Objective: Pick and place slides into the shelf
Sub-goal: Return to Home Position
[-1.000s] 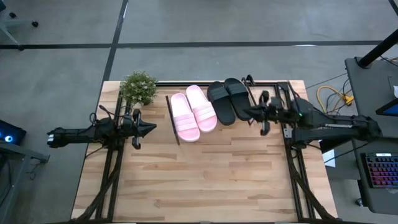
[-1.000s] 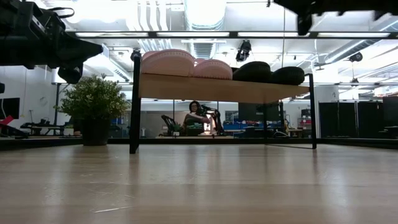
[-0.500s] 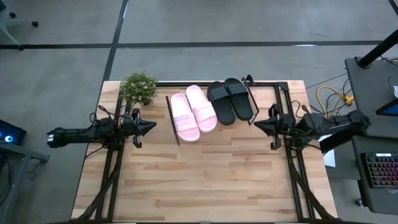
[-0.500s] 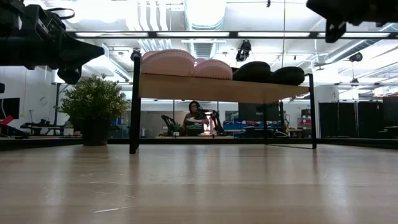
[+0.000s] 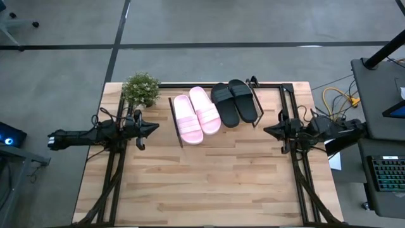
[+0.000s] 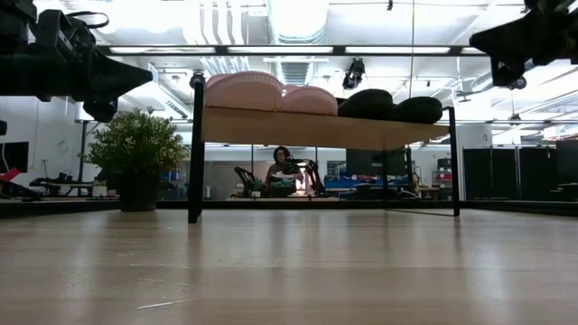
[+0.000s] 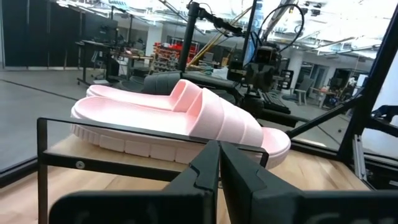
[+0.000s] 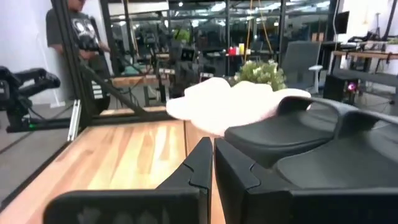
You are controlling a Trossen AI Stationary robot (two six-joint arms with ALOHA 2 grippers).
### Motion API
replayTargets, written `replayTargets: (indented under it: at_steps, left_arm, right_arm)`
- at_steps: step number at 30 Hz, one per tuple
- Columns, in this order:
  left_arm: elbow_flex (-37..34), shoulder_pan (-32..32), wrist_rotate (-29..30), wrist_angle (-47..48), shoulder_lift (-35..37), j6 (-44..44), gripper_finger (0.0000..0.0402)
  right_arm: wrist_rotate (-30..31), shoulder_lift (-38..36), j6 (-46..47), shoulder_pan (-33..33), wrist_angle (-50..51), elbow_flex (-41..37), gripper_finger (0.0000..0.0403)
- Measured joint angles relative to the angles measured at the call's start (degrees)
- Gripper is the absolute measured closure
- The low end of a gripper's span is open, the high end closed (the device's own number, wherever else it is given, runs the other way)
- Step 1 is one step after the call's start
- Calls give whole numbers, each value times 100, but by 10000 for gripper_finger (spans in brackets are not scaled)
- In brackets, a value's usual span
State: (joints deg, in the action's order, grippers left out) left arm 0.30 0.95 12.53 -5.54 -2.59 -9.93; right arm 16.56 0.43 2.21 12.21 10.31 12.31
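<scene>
all four slides lie on the shelf (image 6: 316, 129) at the far side of the tabletop (image 5: 209, 183). the pink pair (image 5: 197, 117) is on the left and the black pair (image 5: 235, 102) is just beside it on the right. no slide lies off the shelf, so the placing looks done and the step in hand reads as the arms going to rest.

the left hand (image 5: 155, 128) hangs by the left edge, near the potted plant (image 5: 140, 88), its fingers pressed together on nothing. the right hand (image 5: 266, 132) is by the right edge, apart from the black pair, equally narrow and empty.

the next move calls for no grasp. the right arm only needs to settle into a parked pose like the left's, keeping off the shelf's rod frame.
</scene>
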Motion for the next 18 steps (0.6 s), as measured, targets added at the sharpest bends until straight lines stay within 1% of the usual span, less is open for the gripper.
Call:
replayTargets:
  at_steps: [3,6,8,9,12,17,18]
  left_arm:
    - [0,0,-1,4,2,115,402]
    - [0,0,1,-24,11,350,402]
    - [0,-1,3,-48,25,458,402]
    - [0,0,3,-63,26,454,402]
    - [0,0,-1,-50,40,448,402]
    - [0,0,-1,-52,42,452,402]
    - [0,0,-1,-47,42,452,402]
  right_arm:
    - [-59,-43,-113,-37,65,130,395]
    - [-284,1,-158,-77,128,155,395]
    - [-304,-35,98,-126,340,21,395]
    - [-300,-40,214,-140,289,-86,395]
    - [-304,-41,379,-140,-185,-431,395]
    - [-311,-39,406,-151,-1561,-1106,395]
    - [-339,-40,488,-152,-1526,-1185,395]
